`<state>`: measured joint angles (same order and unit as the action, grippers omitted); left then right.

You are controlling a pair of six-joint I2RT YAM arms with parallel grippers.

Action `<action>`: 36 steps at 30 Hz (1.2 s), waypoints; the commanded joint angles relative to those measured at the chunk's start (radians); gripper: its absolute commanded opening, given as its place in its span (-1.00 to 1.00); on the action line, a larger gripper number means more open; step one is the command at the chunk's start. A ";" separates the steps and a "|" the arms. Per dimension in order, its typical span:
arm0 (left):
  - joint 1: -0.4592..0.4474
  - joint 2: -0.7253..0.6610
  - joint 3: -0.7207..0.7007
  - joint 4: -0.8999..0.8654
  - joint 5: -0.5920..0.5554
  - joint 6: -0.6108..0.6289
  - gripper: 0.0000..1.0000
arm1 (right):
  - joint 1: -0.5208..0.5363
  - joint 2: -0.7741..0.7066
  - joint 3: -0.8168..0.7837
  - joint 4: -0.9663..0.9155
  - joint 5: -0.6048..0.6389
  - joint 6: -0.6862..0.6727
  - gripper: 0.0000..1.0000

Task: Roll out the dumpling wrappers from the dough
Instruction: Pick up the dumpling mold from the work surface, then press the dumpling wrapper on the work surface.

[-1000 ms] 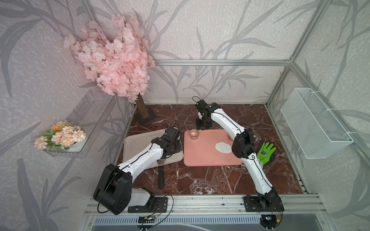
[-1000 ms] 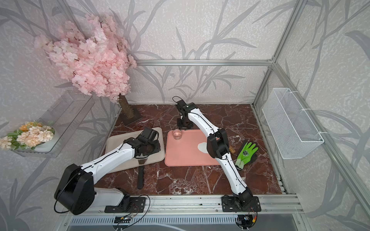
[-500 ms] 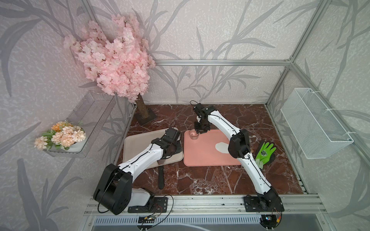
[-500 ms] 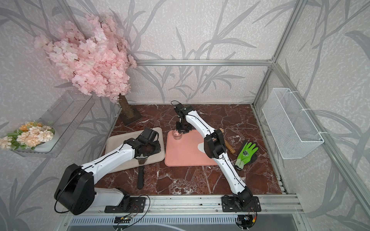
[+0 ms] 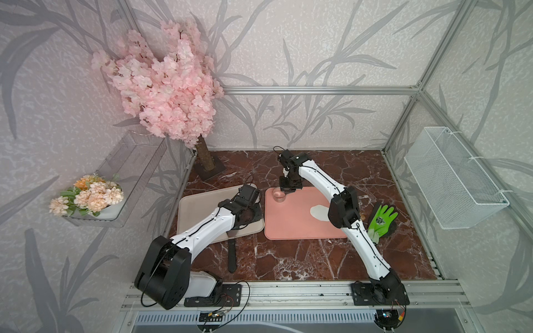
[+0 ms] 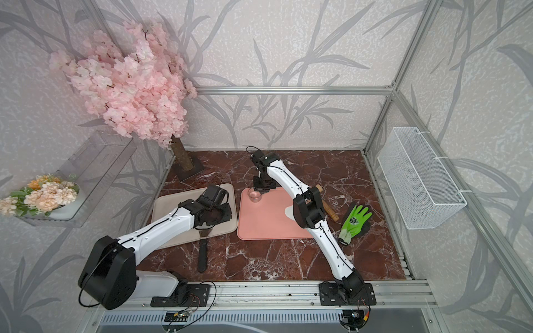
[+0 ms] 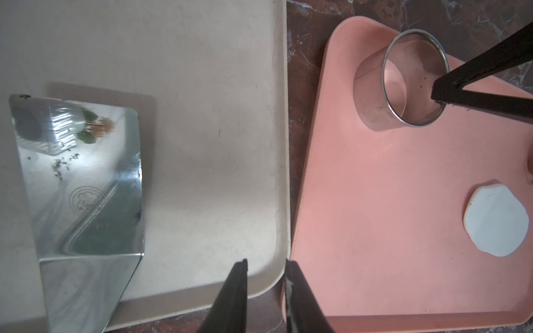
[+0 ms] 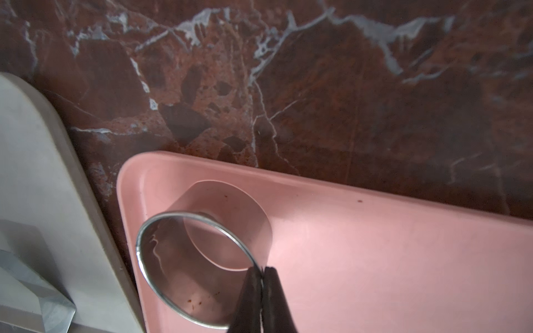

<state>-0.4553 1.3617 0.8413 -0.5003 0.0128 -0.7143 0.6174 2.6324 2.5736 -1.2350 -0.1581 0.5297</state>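
Note:
The dough point(image 5: 318, 212) point(image 6: 288, 212) point(image 7: 496, 220) is a thin, flat white sheet with an uneven outline, lying on the pink tray point(image 5: 291, 227) point(image 7: 375, 230). The dumpling wrappers are out of view. A shiny metal ring cutter point(image 5: 279, 195) point(image 6: 255, 195) point(image 7: 375, 112) point(image 8: 225, 201) stands in the tray's far left corner. My right gripper point(image 8: 263, 269) point(image 5: 289, 188) is shut on the ring's wall, one finger inside and one outside. My left gripper point(image 7: 265, 262) point(image 5: 246, 215) hovers over the near edge of the beige tray point(image 7: 202, 144) point(image 5: 199, 210), narrowly open with nothing in it.
A steel scraper blade point(image 7: 80, 178) rests on the beige tray, its black handle point(image 5: 231, 256) sticking out over the marble. A wooden rolling pin point(image 6: 327, 206) and a green glove point(image 5: 380, 219) lie right of the pink tray. A blossom tree point(image 5: 164, 95) stands at the back left.
My right gripper came forward and down to the metal ring and shut on its wall. The left arm has not moved.

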 commanded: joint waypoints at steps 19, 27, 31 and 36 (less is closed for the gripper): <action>-0.028 0.048 0.182 0.033 0.147 0.033 -0.57 | -0.114 -0.831 -0.989 0.311 0.084 -0.031 -1.00; -0.147 0.214 0.320 0.063 0.205 0.020 -0.67 | -0.188 -1.007 -1.265 0.392 0.082 -0.030 -1.00; -0.194 0.312 0.405 0.078 0.237 0.013 -0.76 | -0.214 -1.012 -1.330 0.430 0.069 -0.031 -1.00; -0.208 0.421 0.472 0.123 0.331 -0.007 -0.88 | -0.258 -1.017 -1.386 0.478 0.040 -0.028 -1.00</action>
<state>-0.6621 1.7443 1.2743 -0.4049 0.2836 -0.7101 0.3813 1.6447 1.2064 -0.8043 -0.0990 0.5041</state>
